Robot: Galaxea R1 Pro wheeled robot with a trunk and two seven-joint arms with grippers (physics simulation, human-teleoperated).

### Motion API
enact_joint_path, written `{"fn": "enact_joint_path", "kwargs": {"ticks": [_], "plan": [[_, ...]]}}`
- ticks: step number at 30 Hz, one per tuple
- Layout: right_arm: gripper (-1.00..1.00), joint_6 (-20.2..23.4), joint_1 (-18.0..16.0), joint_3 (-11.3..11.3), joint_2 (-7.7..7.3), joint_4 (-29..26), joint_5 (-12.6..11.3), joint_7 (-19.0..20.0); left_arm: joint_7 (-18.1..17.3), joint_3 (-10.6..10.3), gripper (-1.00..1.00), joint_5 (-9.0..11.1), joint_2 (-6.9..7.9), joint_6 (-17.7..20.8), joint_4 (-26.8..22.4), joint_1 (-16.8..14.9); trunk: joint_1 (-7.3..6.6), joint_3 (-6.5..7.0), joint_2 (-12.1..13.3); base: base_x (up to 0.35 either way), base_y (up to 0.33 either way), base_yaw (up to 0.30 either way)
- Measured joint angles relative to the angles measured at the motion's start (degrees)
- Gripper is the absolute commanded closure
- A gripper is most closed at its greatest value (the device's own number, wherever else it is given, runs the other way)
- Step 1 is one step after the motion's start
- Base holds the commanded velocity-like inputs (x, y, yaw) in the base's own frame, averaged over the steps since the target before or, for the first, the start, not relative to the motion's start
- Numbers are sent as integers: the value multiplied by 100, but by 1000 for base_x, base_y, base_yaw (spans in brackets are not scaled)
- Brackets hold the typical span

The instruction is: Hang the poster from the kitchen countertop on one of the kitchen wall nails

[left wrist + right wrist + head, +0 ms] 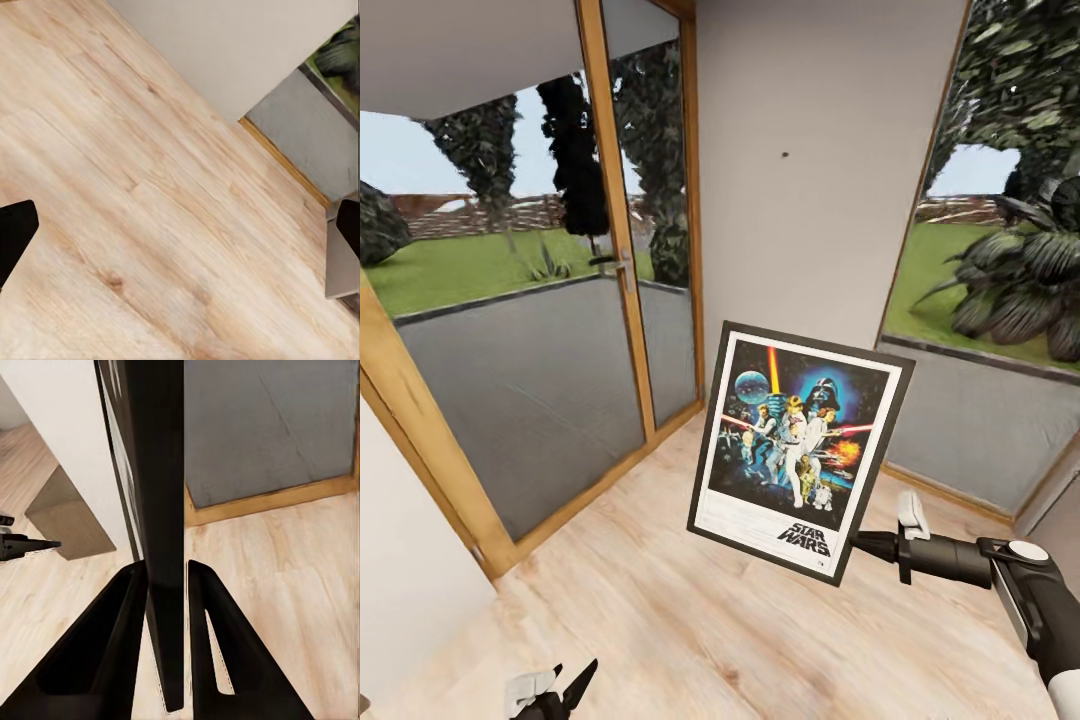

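Below the wall nail (784,155), right hand (868,545) grips poster (800,450)

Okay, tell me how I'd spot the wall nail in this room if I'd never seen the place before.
Find the plain light-grey wall panel between the wood-framed glass door and the window. High on it sits the wall nail, a tiny dark dot above the poster, the panel's only mark.

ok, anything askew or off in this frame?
Only the poster: the right gripper pinches it by its lower right edge, so it hangs tilted, top leaning right, well below the wall nail. No visible damage. The left gripper is low over the wooden floor, empty.
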Motion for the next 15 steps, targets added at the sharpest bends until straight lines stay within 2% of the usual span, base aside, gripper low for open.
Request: {"fn": "enact_joint_path", "kwargs": {"ticks": [5,15], "plan": [[100,0,-1,0,0,1,0,0,0,0,-100,1,3,0,-1,1,0,0,0,246,276,-235],[100,0,-2,-6,1,2,0,2,0,0,-100,2,1,0,-2,2,0,0,0,249,274,-20]]}}
